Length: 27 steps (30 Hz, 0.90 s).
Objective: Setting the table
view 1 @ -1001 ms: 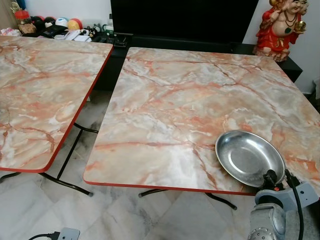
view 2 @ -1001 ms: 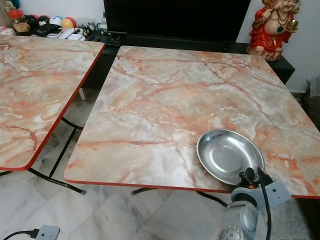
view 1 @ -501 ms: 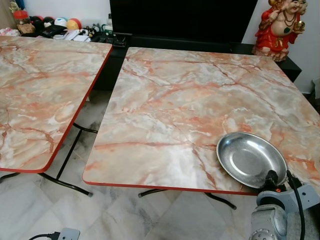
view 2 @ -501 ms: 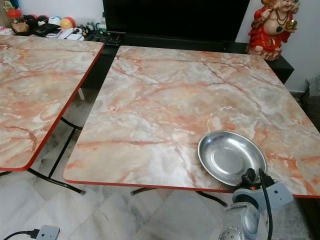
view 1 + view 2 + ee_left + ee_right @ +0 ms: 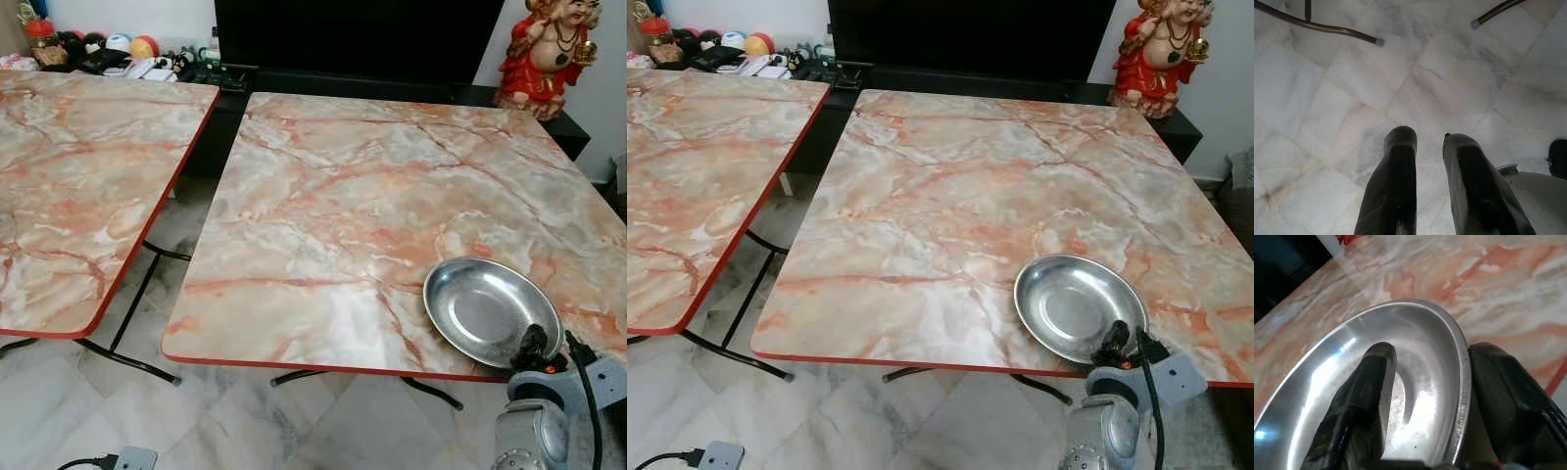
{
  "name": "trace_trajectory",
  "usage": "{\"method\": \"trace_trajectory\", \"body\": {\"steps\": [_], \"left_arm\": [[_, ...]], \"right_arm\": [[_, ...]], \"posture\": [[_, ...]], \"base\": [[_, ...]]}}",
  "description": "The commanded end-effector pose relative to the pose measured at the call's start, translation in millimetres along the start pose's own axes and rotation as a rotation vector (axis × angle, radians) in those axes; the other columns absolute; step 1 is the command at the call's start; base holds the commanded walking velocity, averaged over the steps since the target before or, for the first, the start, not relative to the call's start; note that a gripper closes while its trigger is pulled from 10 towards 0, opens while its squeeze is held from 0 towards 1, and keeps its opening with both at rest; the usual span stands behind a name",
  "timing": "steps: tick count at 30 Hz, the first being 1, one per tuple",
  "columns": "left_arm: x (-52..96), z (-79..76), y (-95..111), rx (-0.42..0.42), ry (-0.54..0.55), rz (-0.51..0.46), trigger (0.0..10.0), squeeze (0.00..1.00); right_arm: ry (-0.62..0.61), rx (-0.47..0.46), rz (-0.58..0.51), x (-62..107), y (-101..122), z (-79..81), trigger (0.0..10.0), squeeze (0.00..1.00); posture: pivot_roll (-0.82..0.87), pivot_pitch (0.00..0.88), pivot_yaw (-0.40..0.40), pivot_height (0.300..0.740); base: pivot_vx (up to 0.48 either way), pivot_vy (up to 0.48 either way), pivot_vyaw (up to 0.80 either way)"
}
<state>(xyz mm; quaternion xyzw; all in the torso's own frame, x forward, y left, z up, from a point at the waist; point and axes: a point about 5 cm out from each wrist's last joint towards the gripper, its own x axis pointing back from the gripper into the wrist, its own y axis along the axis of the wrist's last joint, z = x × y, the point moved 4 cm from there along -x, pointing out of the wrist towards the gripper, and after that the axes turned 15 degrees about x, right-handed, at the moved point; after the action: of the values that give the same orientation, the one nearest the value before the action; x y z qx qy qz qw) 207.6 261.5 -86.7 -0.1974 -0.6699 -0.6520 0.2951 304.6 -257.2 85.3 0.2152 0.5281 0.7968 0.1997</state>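
Note:
A round steel plate (image 5: 485,308) lies near the front right corner of the marble-patterned table (image 5: 343,196). My right gripper (image 5: 536,345) is at the plate's near rim, by the table's red edge. In the right wrist view the right gripper (image 5: 1432,350) is open and straddles the rim: one finger (image 5: 1371,382) rests inside the plate (image 5: 1415,328), the other finger (image 5: 1503,382) stays outside it, right against the rim. My left gripper (image 5: 1429,139) hangs over the tiled floor, fingers slightly apart and holding nothing.
A second marble table (image 5: 78,176) stands to the left, with a narrow gap of floor between the two. A black TV cabinet and a red figurine (image 5: 549,54) are behind. My left gripper's camera mount is above the floor at lower left. Table feet (image 5: 1378,42) are near the left gripper.
The plate has hardly moved and still lies flat on the table. My right wrist has moved a little to the right.

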Motion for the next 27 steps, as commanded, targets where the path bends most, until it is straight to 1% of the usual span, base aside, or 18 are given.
{"method": "trace_trajectory", "body": {"steps": [1,3,5,9,13,14,15,16,18,20,21,22,24,27], "left_arm": [[3.4,-0.1,-10.5,-0.008,-0.001,0.03,10.0,0.0],[3.3,0.0,-10.4,-0.008,-0.001,0.029,10.0,0.0],[3.3,0.1,-10.2,-0.007,0.001,0.029,10.0,0.0],[2.9,-0.2,-9.5,-0.003,0.002,0.026,10.0,0.0],[2.9,-0.4,-9.5,-0.002,0.0,0.027,10.0,0.0],[2.8,-0.3,-9.4,-0.002,0.0,0.027,10.0,0.0],[2.8,0.0,-9.1,-0.002,0.0,0.027,10.0,0.0],[2.8,0.0,-9.1,-0.002,0.0,0.027,10.0,0.0],[2.7,1.8,-8.4,0.002,0.007,0.026,10.0,0.0],[2.8,5.3,-7.5,0.009,0.018,0.026,10.0,0.0],[3.0,8.8,-6.8,0.012,0.029,0.028,10.0,0.0],[3.0,11.2,-5.9,0.016,0.035,0.027,10.0,0.0],[2.9,12.4,-5.0,0.016,0.038,0.026,10.0,0.0],[2.8,16.2,-2.5,0.02,0.046,0.022,10.0,0.0]], "right_arm": [[-0.025,0.011,-0.009,2.5,1.7,-6.5,10.0,0.0],[-0.031,0.012,-0.012,2.9,2.3,-8.0,10.0,0.0],[-0.04,0.026,-0.042,3.4,7.7,-9.9,10.0,0.0],[0.003,0.097,-0.139,4.4,29.3,-1.6,10.0,0.0],[0.008,0.14,-0.161,5.3,35.5,-1.2,10.0,0.0],[0.014,0.157,-0.17,5.4,37.4,-0.6,10.0,0.0],[0.044,0.217,-0.191,5.1,41.8,3.0,10.0,0.0],[0.044,0.217,-0.191,5.1,41.8,3.0,10.0,0.0],[0.153,0.343,-0.238,2.7,50.7,17.1,10.0,0.0],[0.238,0.423,-0.255,0.2,52.8,27.6,10.0,0.0],[0.341,0.477,-0.241,-2.1,50.7,39.6,10.0,0.0],[0.401,0.579,-0.214,-4.9,44.3,45.4,10.0,0.0],[0.47,0.576,-0.186,-6.5,40.0,51.7,10.0,0.0],[0.547,0.617,-0.184,-4.7,34.3,63.3,10.0,0.0]], "posture": [[0.06,0.131,-0.081,0.74],[0.06,0.13,-0.081,0.74],[0.06,0.13,-0.081,0.74],[0.06,0.131,-0.078,0.74],[0.06,0.13,-0.077,0.74],[0.06,0.13,-0.077,0.74],[0.06,0.13,-0.076,0.74],[0.06,0.13,-0.076,0.74],[0.06,0.129,-0.076,0.74],[0.05,0.13,-0.075,0.74],[0.05,0.13,-0.074,0.74],[0.05,0.129,-0.075,0.74],[0.05,0.128,-0.078,0.74],[0.05,0.12,-0.08,0.74]], "base": [[0.0,0.0,0.0],[0.0,0.0,0.0],[0.0,0.0,0.0],[0.0,0.0,0.0],[0.0,0.0,0.0],[0.0,0.0,0.0],[0.0,0.0,0.0],[0.0,0.0,0.0],[0.0,0.0,0.0],[0.0,0.0,0.0],[0.0,0.0,0.0],[0.0,0.0,0.0],[0.0,0.0,0.0],[0.0,0.0,0.0]]}}
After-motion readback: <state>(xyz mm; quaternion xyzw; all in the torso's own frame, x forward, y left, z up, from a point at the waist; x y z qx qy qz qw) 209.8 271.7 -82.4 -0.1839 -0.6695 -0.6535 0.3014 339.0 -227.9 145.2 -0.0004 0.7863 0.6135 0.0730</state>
